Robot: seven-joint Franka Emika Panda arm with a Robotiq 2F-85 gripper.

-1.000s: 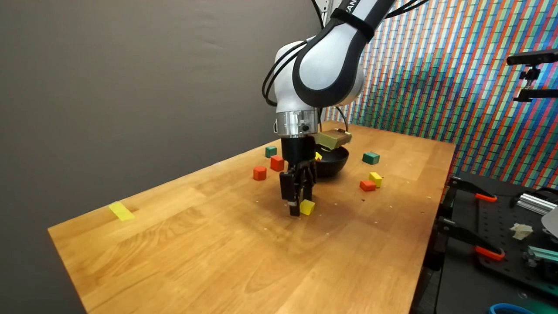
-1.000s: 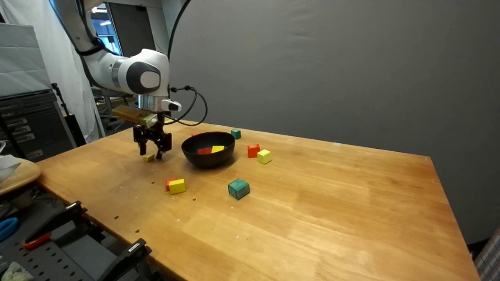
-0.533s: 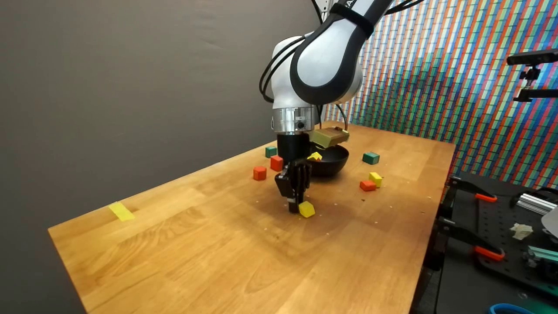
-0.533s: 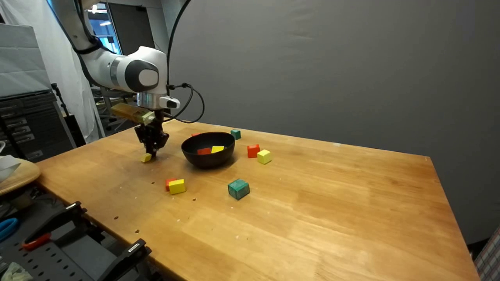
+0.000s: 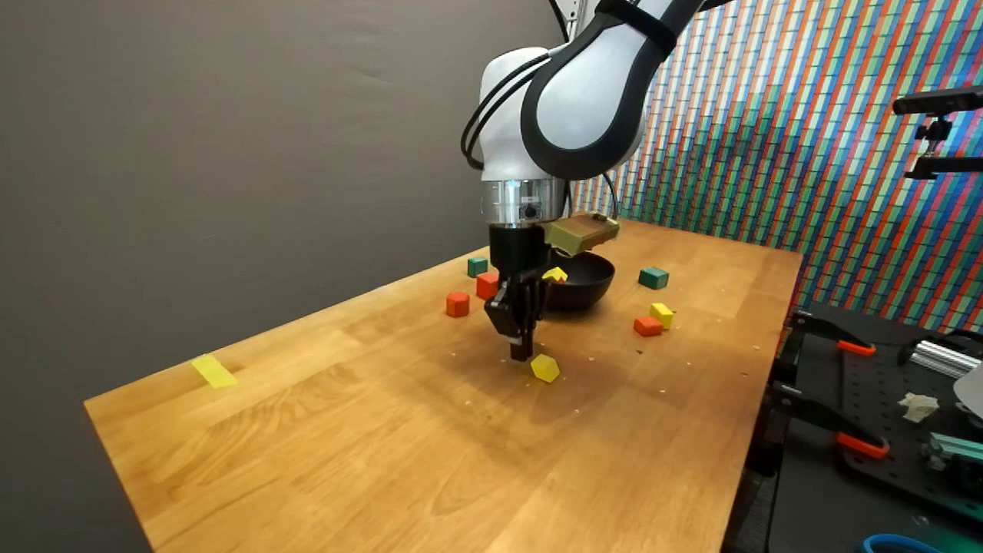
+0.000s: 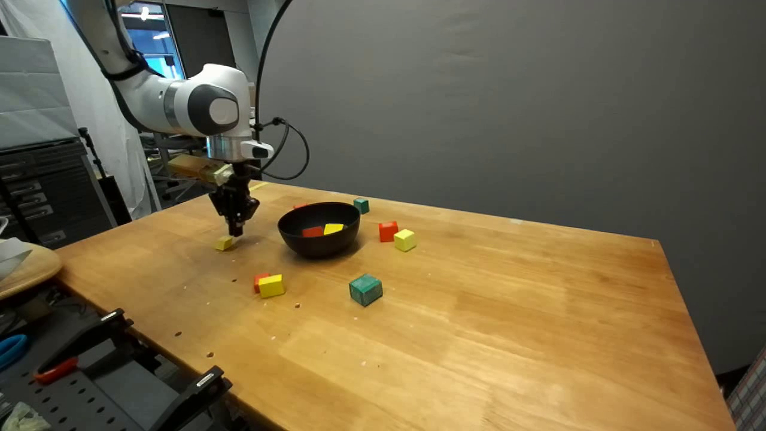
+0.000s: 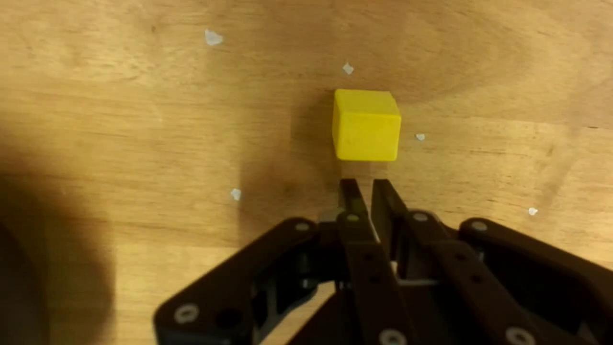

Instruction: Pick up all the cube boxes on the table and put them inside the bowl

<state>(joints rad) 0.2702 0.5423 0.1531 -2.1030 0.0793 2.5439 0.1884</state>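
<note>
**Just ahead of the closed black two-fingered gripper [image 7: 365, 184], a small yellow cube [image 7: 368, 127]**

Plainly, the fingers [image 7: 353, 199] are closed, side by side with a slim gap at the tips, and the cube stands outside them; the wrist view shows it just beyond the tips, apart from both. Near the gripper, the round, shallow black bowl [image 6: 320, 248] rests on the light wood-grain tabletop [image 6: 538, 335], holding a red cube [image 6: 312, 231] and a bright yellow cube [image 6: 333, 228]. On the bowl's side away from the gripper, in an exterior view, another red cube [image 6: 388, 231] and a pale yellow cube [image 6: 405, 240] sit close together.

Toward the tabletop edge along the dark grey wall [image 5: 253, 153] are a small green cube [image 5: 477, 266] and two red cubes [image 5: 458, 305], one partly hidden behind the gripper. Toward the opposite edge, where the black-and-orange clamps [image 5: 829, 329] sit, a red block [image 5: 647, 327] and a yellow block [image 5: 662, 316] lie close together, with a dark green block [image 5: 653, 278] apart from them. At the wall edge, near a corner, lies a flat yellow strip [image 5: 214, 372].
</note>
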